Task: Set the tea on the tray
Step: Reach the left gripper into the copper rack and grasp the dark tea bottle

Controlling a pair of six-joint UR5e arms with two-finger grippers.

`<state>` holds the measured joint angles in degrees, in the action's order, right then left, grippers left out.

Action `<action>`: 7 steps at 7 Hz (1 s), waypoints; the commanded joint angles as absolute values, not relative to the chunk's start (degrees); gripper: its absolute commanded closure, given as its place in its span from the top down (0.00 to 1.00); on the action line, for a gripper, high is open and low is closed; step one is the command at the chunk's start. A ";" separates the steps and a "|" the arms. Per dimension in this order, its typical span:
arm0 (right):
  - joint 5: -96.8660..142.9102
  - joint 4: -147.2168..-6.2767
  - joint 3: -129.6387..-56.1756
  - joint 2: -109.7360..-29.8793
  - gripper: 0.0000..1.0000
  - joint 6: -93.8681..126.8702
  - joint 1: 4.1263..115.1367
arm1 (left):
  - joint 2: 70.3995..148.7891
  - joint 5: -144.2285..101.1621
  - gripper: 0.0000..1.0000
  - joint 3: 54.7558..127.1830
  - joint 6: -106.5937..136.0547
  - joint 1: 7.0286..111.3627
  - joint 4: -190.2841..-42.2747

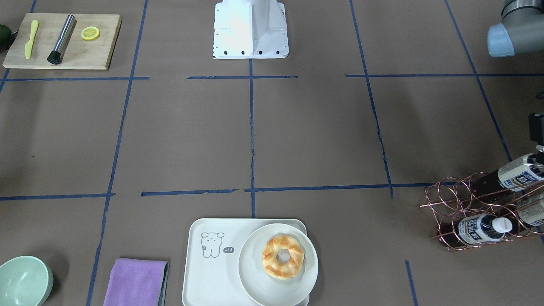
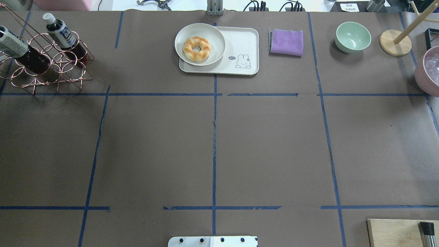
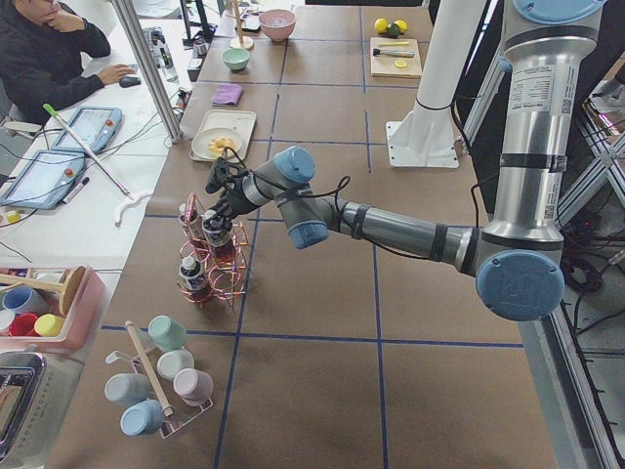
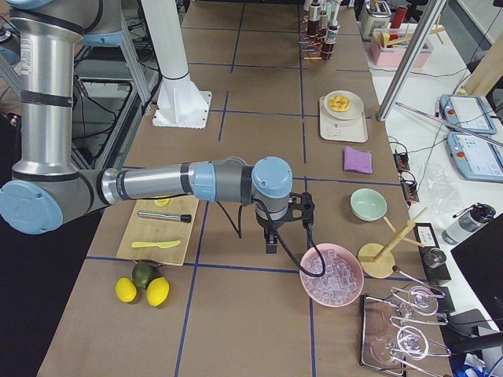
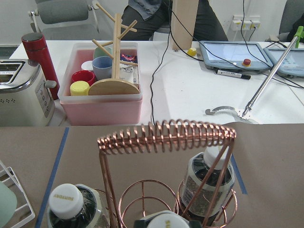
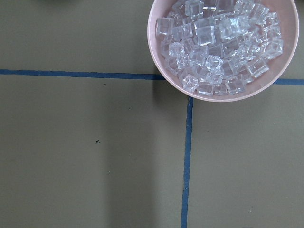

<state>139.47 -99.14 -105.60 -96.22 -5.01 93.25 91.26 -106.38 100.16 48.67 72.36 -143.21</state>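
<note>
**Left arm at the rack, tray waiting for tea**

The brown desk (image 2: 154, 147) is taped into blue squares. The left arm (image 3: 391, 227) stretches across it to the far left corner, where the bottles stand. That reach suits the task, since this arm is the nearer one to them. The right arm (image 4: 157, 182) hangs low on the far right side over a bowl (image 6: 213, 98) of ice, well apart from the work, probably parked out of the way.

The tray (image 2: 245, 41) lies at the far middle of the desk. A plate (image 2: 212, 34) with a donut (image 2: 196, 48) covers its left half, so only the right half, with the printed animal, is bare for a bottle.

The copper wire rack (image 5: 166, 135) holds the bottles upright in its rings, caps up, which leaves the necks easy to reach. The tea (image 2: 63, 34) sits in the rack with none on the tray.

The left gripper (image 3: 220, 181) hovers just above the rack; its fingers are closed on a bottle. The right gripper (image 4: 271, 236) is open and appears to carry nothing.
</note>
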 commanded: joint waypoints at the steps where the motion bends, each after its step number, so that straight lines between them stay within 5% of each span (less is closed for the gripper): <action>1: 139.48 -99.14 -105.56 -96.24 1.00 -5.01 93.25 | 91.06 -111.95 0.00 105.87 47.65 76.80 -138.11; 3: 139.57 -99.14 -105.56 -96.42 1.00 -5.01 93.25 | 85.02 -112.59 0.00 120.00 45.00 77.96 -126.78; 5: 139.66 -99.14 -105.73 -96.15 1.00 -5.01 93.25 | 84.28 -111.72 0.00 123.04 46.22 74.91 -124.64; 7: 139.75 -99.23 -105.82 -96.15 1.00 -5.01 93.25 | 87.25 -99.38 0.00 128.63 52.87 61.16 -116.01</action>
